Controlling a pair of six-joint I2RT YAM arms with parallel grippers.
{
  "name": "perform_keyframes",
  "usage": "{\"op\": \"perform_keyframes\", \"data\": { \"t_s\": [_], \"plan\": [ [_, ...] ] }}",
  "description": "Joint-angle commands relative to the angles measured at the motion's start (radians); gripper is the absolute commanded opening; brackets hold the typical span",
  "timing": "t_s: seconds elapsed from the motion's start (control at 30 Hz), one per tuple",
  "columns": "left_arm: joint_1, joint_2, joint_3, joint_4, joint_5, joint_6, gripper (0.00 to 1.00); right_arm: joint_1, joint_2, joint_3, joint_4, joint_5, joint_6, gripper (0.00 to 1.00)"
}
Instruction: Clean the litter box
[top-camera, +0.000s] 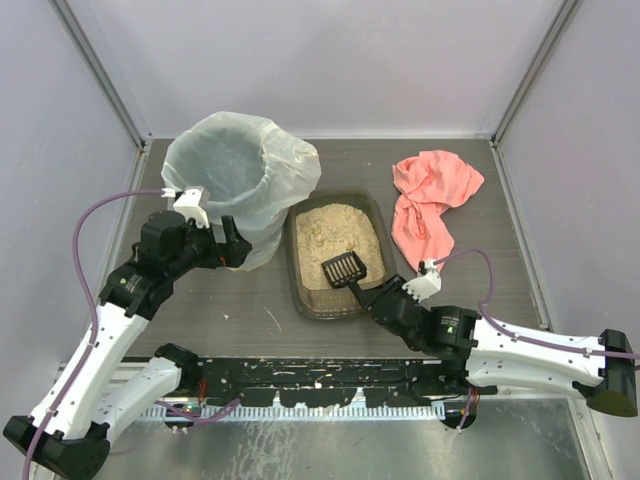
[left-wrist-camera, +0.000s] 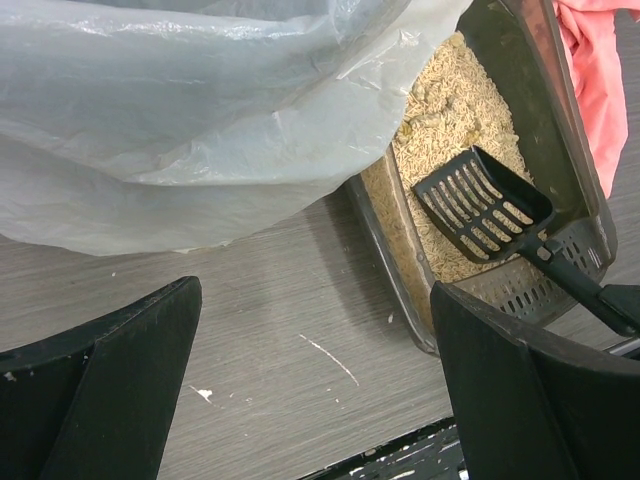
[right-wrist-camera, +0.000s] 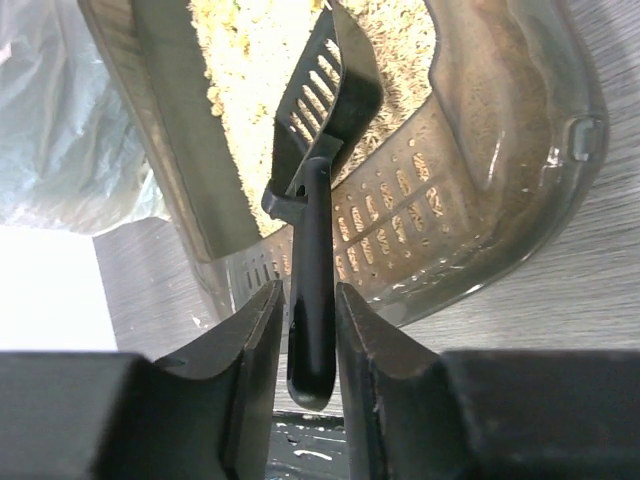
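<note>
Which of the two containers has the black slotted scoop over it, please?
The shallow dark grey-brown plastic litter box with tan litter, not the tall white-bag-lined bin.

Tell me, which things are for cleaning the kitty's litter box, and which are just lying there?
For the job: litter box, black scoop, bag-lined bin.
Just lying about: pink cloth.

The litter box (top-camera: 330, 304) is dark, translucent plastic, smooth and glossy; the litter (top-camera: 330, 230) is tan, coarse and grainy. The scoop (top-camera: 343, 268) is matt black plastic. The bag (top-camera: 240, 160) is thin, whitish, crinkled plastic film, faintly shiny. The cloth (top-camera: 425, 200) is soft, pink, matt fabric. The table (top-camera: 250, 300) looks like matt grey wood grain.
</note>
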Motion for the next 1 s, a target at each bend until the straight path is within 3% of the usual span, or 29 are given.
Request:
{"op": "perform_keyframes", "data": {
  "t_s": [0.0, 0.23, 0.43, 0.73, 0.97],
  "plan": [
    [-0.003, -0.001, 0.011, 0.045, -0.006, -0.002, 1.0, 0.007, -0.04, -0.019, 0.115, 0.075, -0.017, 0.27],
    [-0.003, 0.004, 0.011, 0.045, -0.008, -0.002, 0.99, 0.007, -0.011, 0.065, 0.078, 0.152, -0.156, 0.1],
    [-0.003, -0.003, 0.006, 0.057, 0.008, 0.006, 0.99, -0.029, 0.063, 0.244, 0.011, 0.121, -0.46, 0.01],
    [-0.003, -0.043, 0.009, 0.146, -0.074, 0.059, 1.0, -0.374, 0.244, 0.471, -0.094, -0.349, -0.905, 0.01],
    [-0.003, -0.092, -0.096, 0.455, 0.155, 0.205, 0.96, -0.497, 0.331, 0.627, -0.195, -0.462, -1.052, 0.01]
  ]
}}
